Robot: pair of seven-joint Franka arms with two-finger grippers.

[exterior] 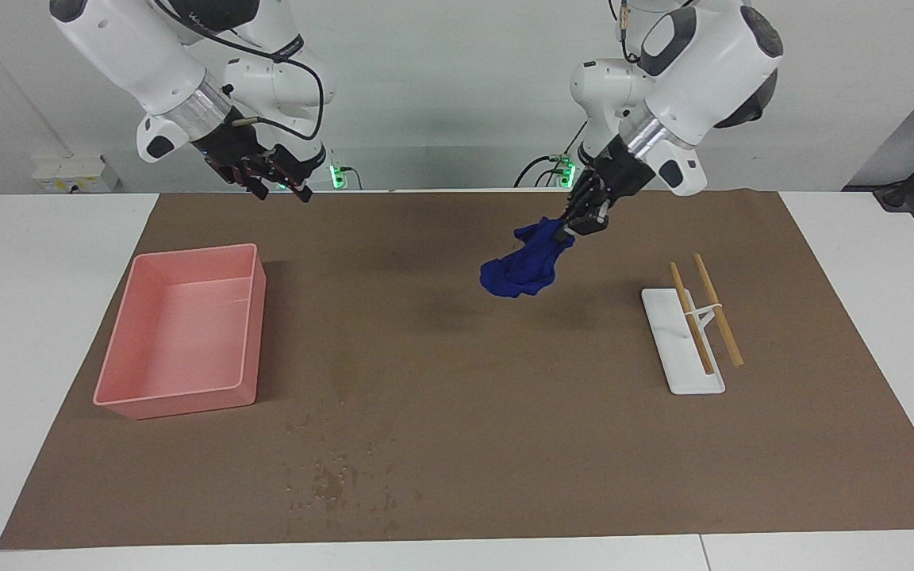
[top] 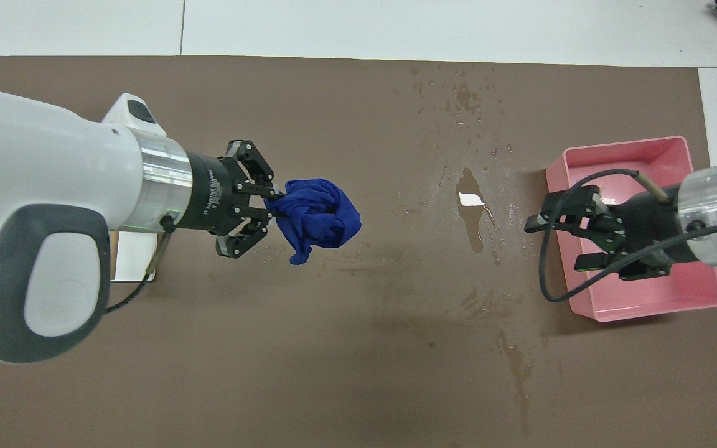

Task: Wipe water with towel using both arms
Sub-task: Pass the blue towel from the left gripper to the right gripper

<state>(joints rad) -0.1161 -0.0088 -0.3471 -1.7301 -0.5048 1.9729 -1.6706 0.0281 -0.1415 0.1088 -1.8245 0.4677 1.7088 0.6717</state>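
Facing view. Brown mat [exterior: 465,357]: covers most of the white table [exterior: 44,317]. Left gripper [exterior: 576,220]: raised over the mat's middle portion, toward the left arm's end, fingertips clamped on the towel. Towel [exterior: 522,268]: navy cloth, bunched, hanging in the air from the left gripper, clear of the mat; a faint shadow lies on the mat below it. Rack [exterior: 683,341]: white base carrying two wooden sticks [exterior: 704,309], toward the left arm's end of the table, bare, well apart from the towel. Right gripper [exterior: 276,186]: raised over the mat's edge closest to the robots, near the pink tray's corner, jaws spread, holding nothing. Pink tray [exterior: 112,381]: rectangular, on the mat toward the right arm's end. Water [exterior: 330,484]: small droplets and dark blotches, farther from the robots than the tray, near the mat's outer edge.

Overhead view. Left gripper [top: 271,202]: outer links splayed, fingertips together on a fold of the towel. Towel [top: 320,218]: crumpled ball, over bare mat between the rack and the wet area. Rack [top: 123,258]: mostly covered by the left arm. Water [top: 473,211]: a glossy puddle beside the pink tray, scattered drops farther from the robots, dark streaks nearer to them. Right gripper [top: 554,239]: fingers apart, empty, over the tray's wall on its puddle side. Pink tray [top: 645,146]: wet glints on its floor.
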